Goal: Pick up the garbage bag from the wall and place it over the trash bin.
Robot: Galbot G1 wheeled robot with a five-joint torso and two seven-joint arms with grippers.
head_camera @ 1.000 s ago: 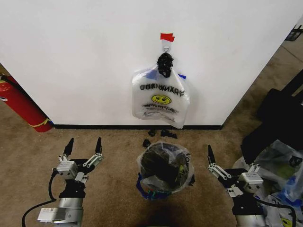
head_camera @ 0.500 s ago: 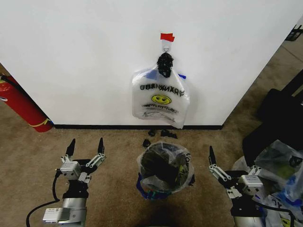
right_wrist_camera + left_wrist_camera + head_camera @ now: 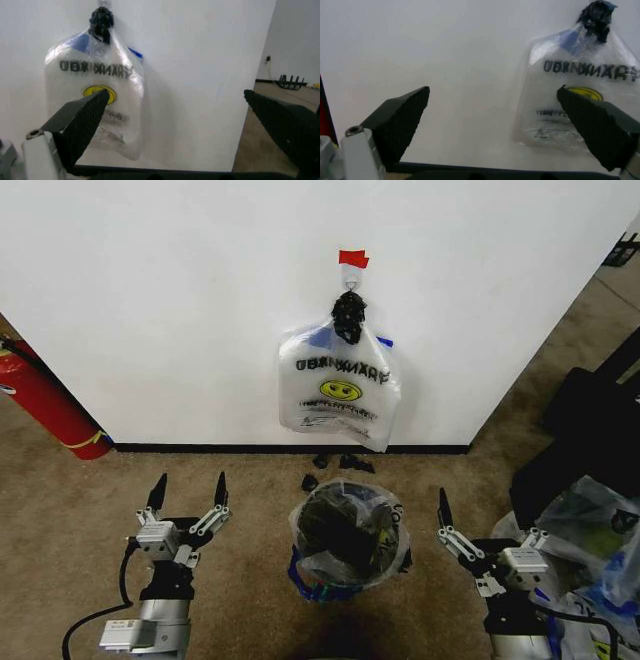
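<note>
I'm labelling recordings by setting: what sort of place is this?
Probably an office or lab corridor corner: a plain white wall with black baseboard, brown carpet, a red fire extinguisher leaning at the wall, and a trash bin on the floor.

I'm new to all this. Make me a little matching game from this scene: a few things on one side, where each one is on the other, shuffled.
Things:
1. red fire extinguisher
2. white plastic bag with the yellow smiley face
3. round black wire-mesh trash bin
4. piece of red tape

Places:
A. on the carpet between the two grippers
B. on the white wall, above the metal hook
C. by the wall, at the robot's far left
D. hanging from the hook on the wall

Pairs: 1-C, 2-D, 3-A, 4-B
</note>
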